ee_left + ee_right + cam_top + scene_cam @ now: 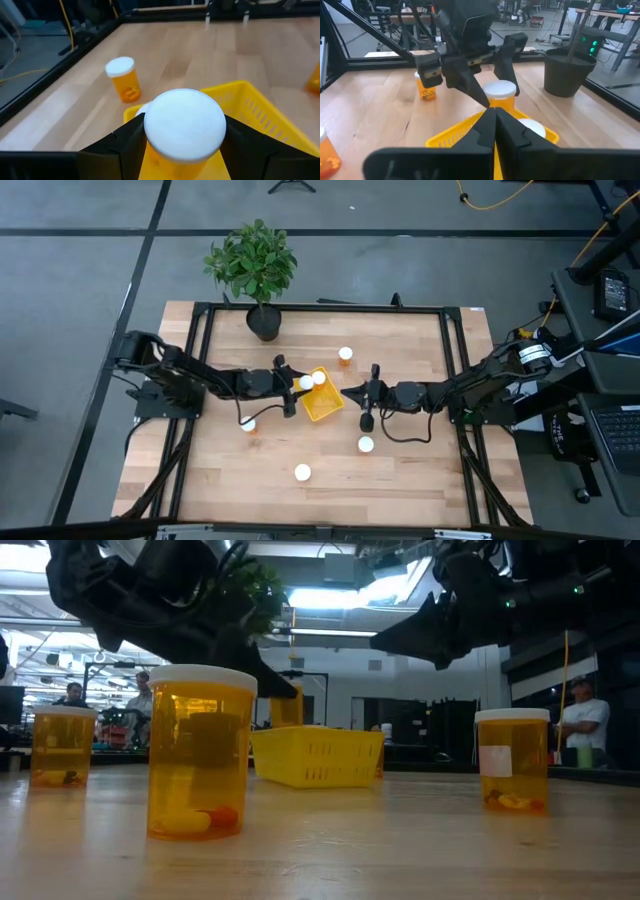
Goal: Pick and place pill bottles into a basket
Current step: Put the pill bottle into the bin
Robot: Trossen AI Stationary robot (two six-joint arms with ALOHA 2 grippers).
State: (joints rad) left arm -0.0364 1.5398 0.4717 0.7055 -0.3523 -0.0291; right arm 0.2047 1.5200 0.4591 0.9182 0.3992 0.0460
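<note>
Left pincer (182,150) grips 1 pill bottle (184,125) over the basket (260,112); right pincer (495,125) is closed

Place was a robotics lab / workshop. Two dark arms were bolted to a black metal frame (450,308) round a wooden counter (400,470), w/ cables running off to an equipment rack w/ a laptop (622,430) on the right side. Floor (80,310) was grey concrete w/ dark tape lines; yellow cord (500,200) trailed across it. Low view showed a big open hall behind: ceiling strip lights (330,598), benches, monitors, several people (583,725) standing or seated at workstations. A potted plant (254,265) sat at counter's far edge.
</note>
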